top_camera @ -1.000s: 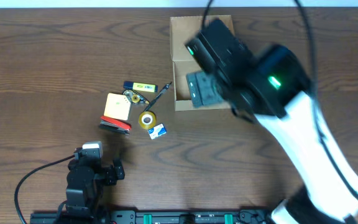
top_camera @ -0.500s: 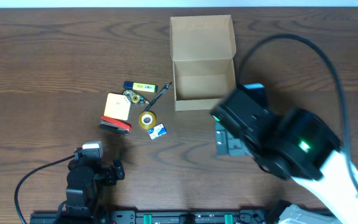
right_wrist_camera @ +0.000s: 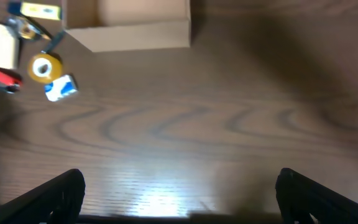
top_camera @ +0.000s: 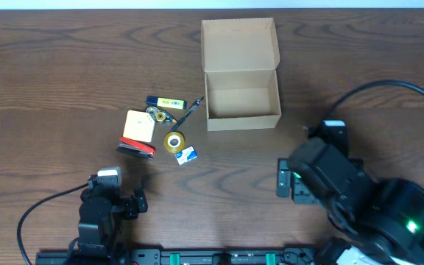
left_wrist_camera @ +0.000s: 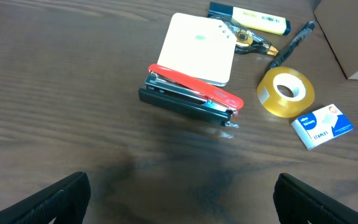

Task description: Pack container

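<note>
Left claw (left_wrist_camera: pixel 180 202) gapes wide and empty. Just ahead lies the stapler (left_wrist_camera: pixel 188 101), long axis crosswise, tape (left_wrist_camera: pixel 284 93) beside it. Right claw (right_wrist_camera: pixel 179 199), equally wide and empty, sits farther off. The box (top_camera: pixel 243 122) stands open beyond, to their right.

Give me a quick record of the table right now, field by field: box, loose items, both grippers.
container: tan cardboard box, flap lid open, nothing visible inside
loose items: red stapler, pale square note pad, yellow tape roll, blue-and-white staples box, yellow highlighter, black pen; all left of the box
left gripper: open, empty, short of the stapler
right gripper: open, empty, in front of the box
packed: nothing yet
</note>
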Available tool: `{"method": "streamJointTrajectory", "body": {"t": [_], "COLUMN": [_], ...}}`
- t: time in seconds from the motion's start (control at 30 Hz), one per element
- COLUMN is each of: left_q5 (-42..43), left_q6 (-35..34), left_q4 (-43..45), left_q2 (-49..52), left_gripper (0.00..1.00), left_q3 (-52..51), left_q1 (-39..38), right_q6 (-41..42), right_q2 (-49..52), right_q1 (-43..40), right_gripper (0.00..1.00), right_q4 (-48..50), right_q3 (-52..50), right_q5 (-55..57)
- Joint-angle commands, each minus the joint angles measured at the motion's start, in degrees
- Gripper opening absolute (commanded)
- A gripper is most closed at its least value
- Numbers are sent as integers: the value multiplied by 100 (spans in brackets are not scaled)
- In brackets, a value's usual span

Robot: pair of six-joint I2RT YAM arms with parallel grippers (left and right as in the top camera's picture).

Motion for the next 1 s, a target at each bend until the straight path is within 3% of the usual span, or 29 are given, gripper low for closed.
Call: {"method": "streamJointTrajectory", "body": {"t": [0.0,0.4,0.67,0.8,0.97], "left_q5": [-83,-83,-83,-83,-83], "left_q6": [0,0,0,0,0], "left_q4": [-44,-44,-44,-44,-44], "left_q2": [-33,-33,-33,-33,-33], "left_gripper": [95,95,95,95,95], "left_q3": [-59,-59,-59,-59,-59], "left_q1": [17,17,17,17,17], "right_q6": [-457,-1753,-1773,-1792,-2826], "right_q2": [-240,-345,-345,-345,-352], "right_q1": [22,-208,-264,-262,-264], "right_gripper": [99,99,99,99,99], "right_q4": [170,267,-533,-258,420], "right_q3": [-26,-26,-26,-26,-26], "right_q5": [76,-562,533,509,291]}}
